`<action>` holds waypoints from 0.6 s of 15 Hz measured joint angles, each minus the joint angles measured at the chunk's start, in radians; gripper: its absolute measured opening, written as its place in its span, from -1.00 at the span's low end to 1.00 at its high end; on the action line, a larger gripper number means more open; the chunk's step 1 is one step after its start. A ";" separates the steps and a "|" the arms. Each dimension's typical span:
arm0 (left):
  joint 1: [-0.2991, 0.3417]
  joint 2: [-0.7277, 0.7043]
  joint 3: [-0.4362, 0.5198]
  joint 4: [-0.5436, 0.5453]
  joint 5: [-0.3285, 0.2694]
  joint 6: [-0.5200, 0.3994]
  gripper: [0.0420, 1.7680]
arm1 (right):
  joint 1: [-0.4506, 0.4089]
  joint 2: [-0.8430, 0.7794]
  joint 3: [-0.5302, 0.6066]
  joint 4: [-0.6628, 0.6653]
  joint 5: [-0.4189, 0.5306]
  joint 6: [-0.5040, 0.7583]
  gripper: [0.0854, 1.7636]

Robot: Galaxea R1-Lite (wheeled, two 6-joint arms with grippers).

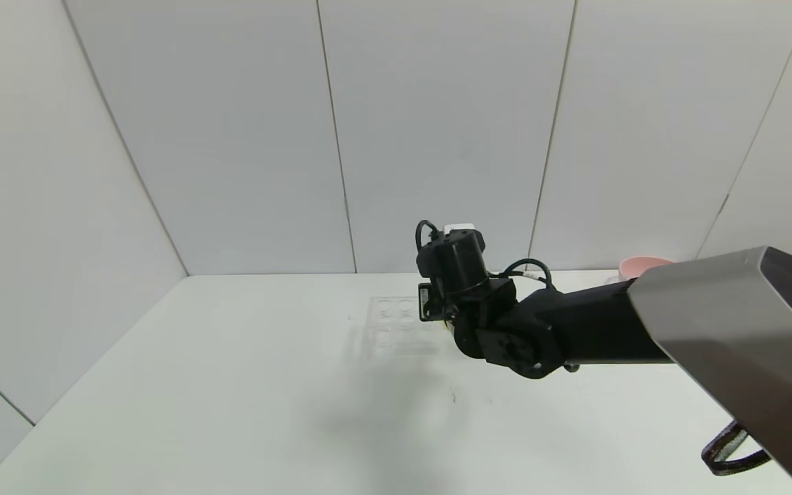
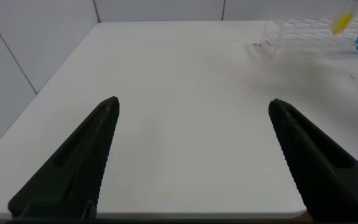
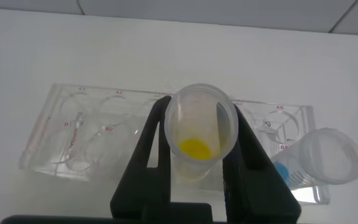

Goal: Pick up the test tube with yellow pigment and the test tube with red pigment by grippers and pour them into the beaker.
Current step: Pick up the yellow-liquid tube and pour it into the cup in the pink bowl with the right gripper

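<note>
I have the right gripper closed on the yellow tube, one black finger pressed to each side of it just below the rim. Looking straight down the open mouth from the right wrist camera, I see the yellow liquid pooled at the rounded bottom, so the tube is upright, which is how I want it until it reaches the beaker. The clear rack sits directly beneath the tube; I cannot tell whether the tube's bottom is still in a well or already lifted free of it. I hold near the top so the fingers stay clear of the neighbouring wells.

The blue tube stands at the end of the rack just beside the right gripper, close enough that a sideways drift could knock it, so I would move straight up first. I see neither the red tube nor the beaker in any view. From the head camera the right arm reaches across the table and covers one end of the rack, and the pink bowl peeks out behind the arm, well away from the rack.

The left gripper points almost level, well above the table at its near edge, with its fingers spread wide, the rack well off ahead of it. It grips nothing, and I judge it is waiting for the red tube.

My read: first pick is under way, with both pours still ahead.
</note>
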 joint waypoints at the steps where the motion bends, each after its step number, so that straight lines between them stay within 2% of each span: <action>1: 0.000 0.000 0.000 0.000 0.000 0.000 0.94 | 0.002 -0.015 0.001 0.006 -0.001 -0.008 -0.47; 9: 0.000 0.000 0.000 0.000 0.000 0.000 0.94 | 0.013 -0.106 0.029 0.014 -0.010 -0.029 -0.47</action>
